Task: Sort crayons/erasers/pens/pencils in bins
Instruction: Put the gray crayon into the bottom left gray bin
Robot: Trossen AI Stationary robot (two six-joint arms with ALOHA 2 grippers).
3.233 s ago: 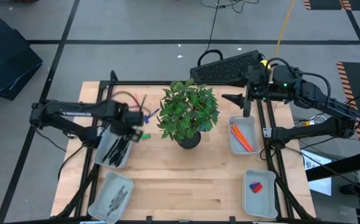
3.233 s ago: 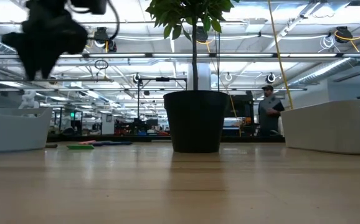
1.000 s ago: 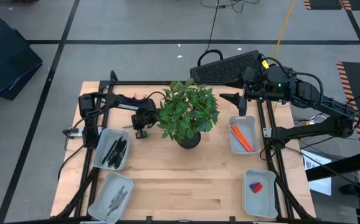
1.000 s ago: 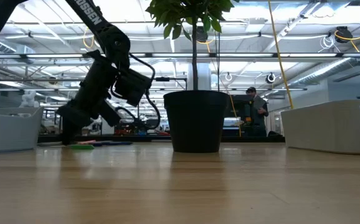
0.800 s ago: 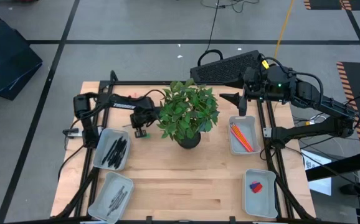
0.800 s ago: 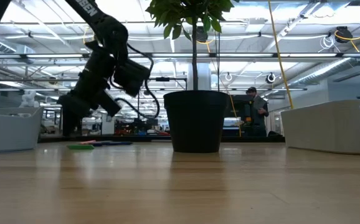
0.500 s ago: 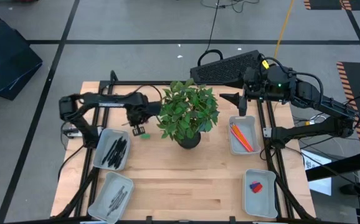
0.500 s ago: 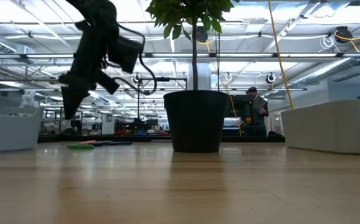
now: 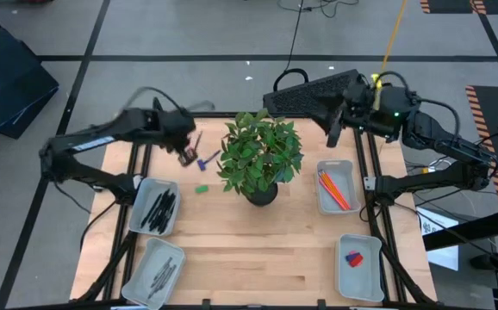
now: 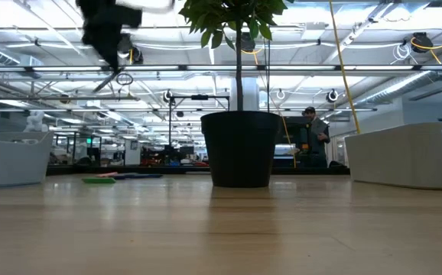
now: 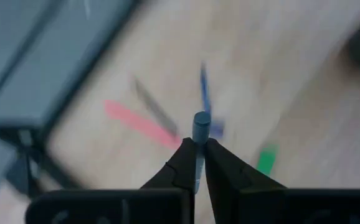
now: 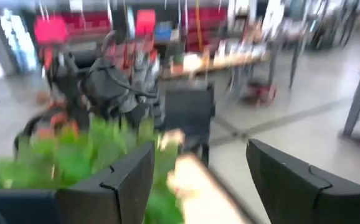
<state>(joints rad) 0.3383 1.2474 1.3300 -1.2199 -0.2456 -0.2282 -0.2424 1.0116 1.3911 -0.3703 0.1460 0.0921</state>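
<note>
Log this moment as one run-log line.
left gripper: shut on blue-grey stick, raised above table's far-left part | right gripper: open, raised, moving at far-right edge | green eraser: loose on table

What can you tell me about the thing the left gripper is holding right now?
The left gripper is shut on a thin stick with a grey-blue, flat round end, seen nearly end-on in the left wrist view, so its full length is hidden. It stands between the two dark fingers, pinched near its tip and touching nothing else. The gripper carries it raised above the table's far left part, over a loose red stick and green eraser.
</note>
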